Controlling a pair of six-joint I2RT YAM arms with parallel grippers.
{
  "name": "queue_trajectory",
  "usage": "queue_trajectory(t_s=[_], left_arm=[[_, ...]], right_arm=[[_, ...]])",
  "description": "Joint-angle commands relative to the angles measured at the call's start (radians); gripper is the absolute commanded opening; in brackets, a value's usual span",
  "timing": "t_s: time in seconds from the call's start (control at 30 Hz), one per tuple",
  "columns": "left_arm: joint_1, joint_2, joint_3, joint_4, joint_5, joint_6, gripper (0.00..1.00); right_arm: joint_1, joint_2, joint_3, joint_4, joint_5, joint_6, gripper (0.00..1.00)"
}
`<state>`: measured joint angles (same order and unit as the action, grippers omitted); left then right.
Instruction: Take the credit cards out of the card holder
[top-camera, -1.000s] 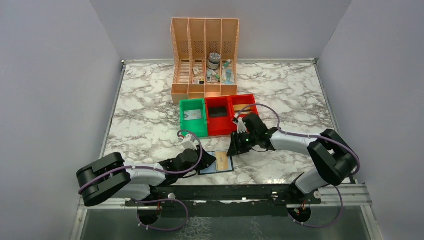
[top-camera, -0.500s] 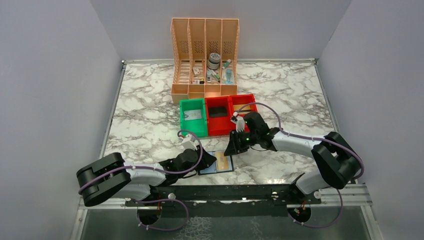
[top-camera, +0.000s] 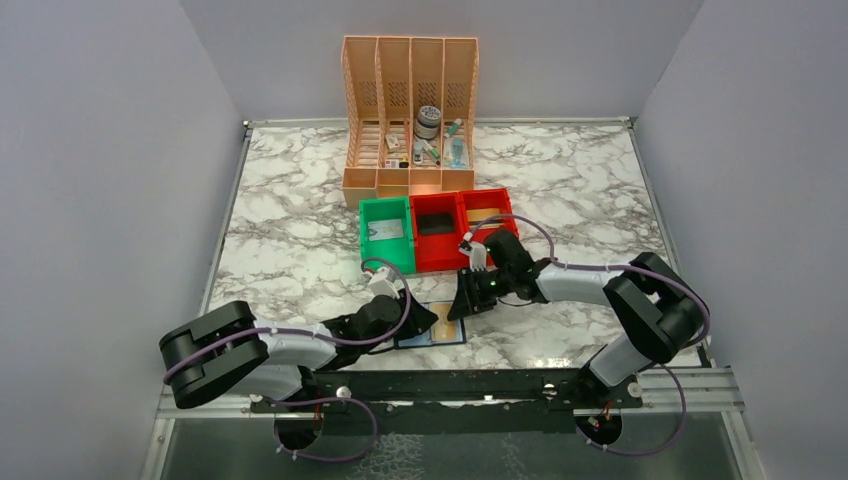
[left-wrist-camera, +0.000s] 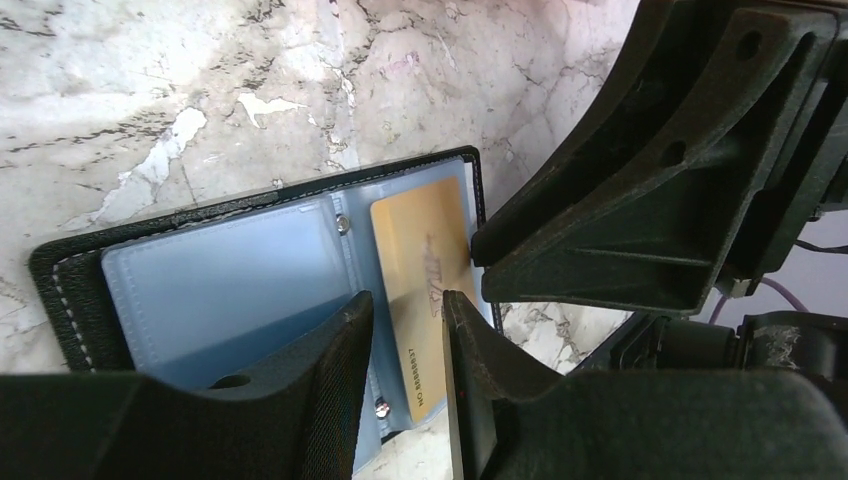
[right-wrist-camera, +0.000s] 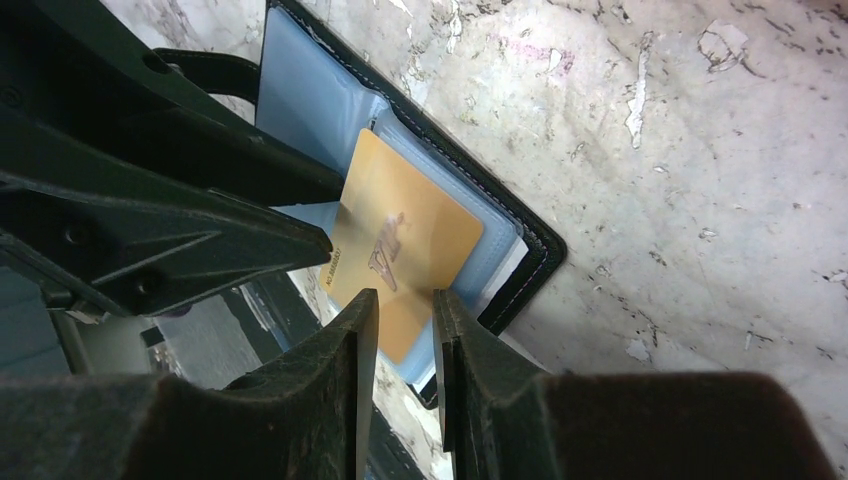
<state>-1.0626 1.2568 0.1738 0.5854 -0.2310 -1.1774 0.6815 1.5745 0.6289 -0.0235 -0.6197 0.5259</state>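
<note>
The card holder lies open on the marble near the front edge, its pale blue lining up. A tan credit card sticks partly out of its right-hand pocket. No other cards show in the holder. In the left wrist view the holder and the card lie under my left gripper, whose jaws stand narrowly apart over the fold. My right gripper hovers narrowly open over the free end of the card, with nothing between its fingers. In the top view the left gripper and right gripper nearly meet.
A green bin and two red bins stand just behind the holder. A peach file organiser with small items is at the back. The black mounting rail runs along the table's front edge.
My right gripper has shifted slightly at about the same height. The left arm has shifted slightly right over the holder. The holder and card have not moved.
</note>
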Motion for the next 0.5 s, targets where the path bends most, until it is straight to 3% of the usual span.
queue_trajectory(t_s=[0.0, 0.47], left_arm=[[-0.005, 0.045, 0.031, -0.012, 0.039, 0.004, 0.33], [-0.004, 0.060, 0.024, -0.012, 0.020, -0.046, 0.08]], right_arm=[[0.007, 0.014, -0.041, 0.036, 0.029, 0.021, 0.28], [0.007, 0.045, -0.042, 0.024, 0.074, 0.007, 0.28]])
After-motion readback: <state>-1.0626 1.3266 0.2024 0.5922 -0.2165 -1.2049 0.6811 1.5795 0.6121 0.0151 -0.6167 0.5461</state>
